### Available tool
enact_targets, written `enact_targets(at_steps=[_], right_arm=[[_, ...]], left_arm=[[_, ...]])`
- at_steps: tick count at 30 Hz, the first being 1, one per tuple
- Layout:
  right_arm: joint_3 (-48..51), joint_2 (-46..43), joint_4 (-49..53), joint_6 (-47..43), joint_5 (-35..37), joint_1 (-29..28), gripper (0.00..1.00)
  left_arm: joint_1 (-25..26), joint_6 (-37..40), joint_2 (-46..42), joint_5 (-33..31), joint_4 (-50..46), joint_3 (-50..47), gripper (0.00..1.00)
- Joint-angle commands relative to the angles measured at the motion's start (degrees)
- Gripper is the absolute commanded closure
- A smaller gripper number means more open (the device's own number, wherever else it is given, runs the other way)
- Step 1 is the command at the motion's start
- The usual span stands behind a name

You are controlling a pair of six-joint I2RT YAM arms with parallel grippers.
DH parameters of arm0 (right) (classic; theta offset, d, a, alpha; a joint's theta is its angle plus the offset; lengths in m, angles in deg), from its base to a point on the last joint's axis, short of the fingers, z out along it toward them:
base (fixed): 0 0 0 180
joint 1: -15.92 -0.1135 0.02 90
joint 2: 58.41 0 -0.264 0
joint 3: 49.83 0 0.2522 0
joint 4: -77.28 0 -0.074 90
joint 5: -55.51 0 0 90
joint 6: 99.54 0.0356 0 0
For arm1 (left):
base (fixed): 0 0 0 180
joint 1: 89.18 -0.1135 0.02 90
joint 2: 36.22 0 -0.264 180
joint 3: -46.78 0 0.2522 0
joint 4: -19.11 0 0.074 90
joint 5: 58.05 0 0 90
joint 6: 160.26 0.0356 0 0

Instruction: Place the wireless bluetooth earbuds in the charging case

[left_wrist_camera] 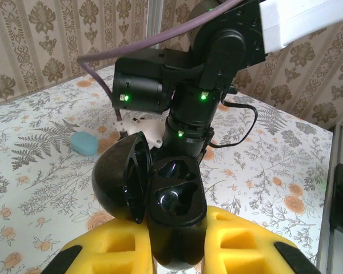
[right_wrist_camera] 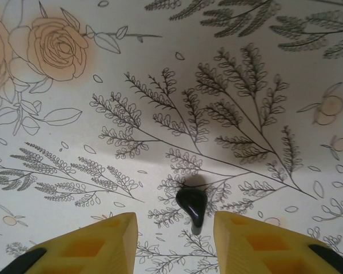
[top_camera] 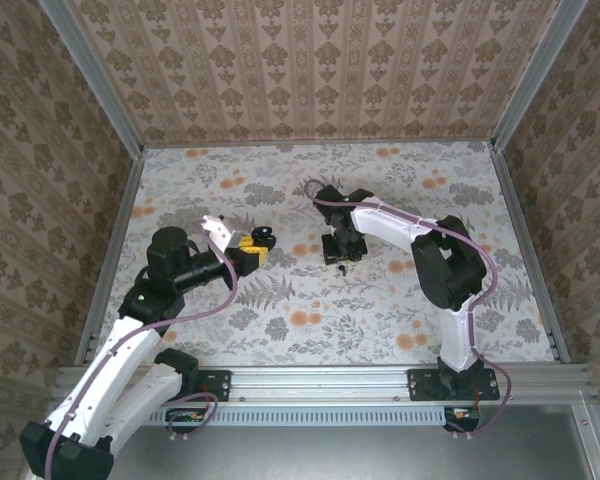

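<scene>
so the open charging case (left_wrist_camera: 174,200) sits in the left end effector (left_wrist_camera: 174,245), lid swung left, and an earbud (right_wrist_camera: 191,206) lies on the counter (right_wrist_camera: 160,85) in the right end effector (right_wrist_camera: 174,222) gap

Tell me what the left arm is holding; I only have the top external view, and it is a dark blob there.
Observer: The left jaws are shut on the charging case, a black shell with its lid open; both wells look empty.
Operator: Check under the right arm.
Observer: One black earbud lies on the table between the open right jaws, touching neither side.
Operator: Report anything else nearby.
Observer: A small teal oval lies on the table beyond the case, apart from it.
</scene>
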Motion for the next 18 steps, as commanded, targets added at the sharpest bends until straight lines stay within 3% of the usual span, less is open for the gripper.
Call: enact_targets(at_steps=[1, 18], right_arm=[[-2.2, 2.1, 4.5, -1.4, 1.6, -0.7, 0.61], [-3.7, 5.4, 6.1, -2.6, 4.1, -1.3, 0.65]], left_arm=[[0.0, -0.8, 0.1, 1.2, 1.7, -0.4, 1.00], [0.2, -0.6, 1.1, 1.3, 2.6, -0.3, 1.00]])
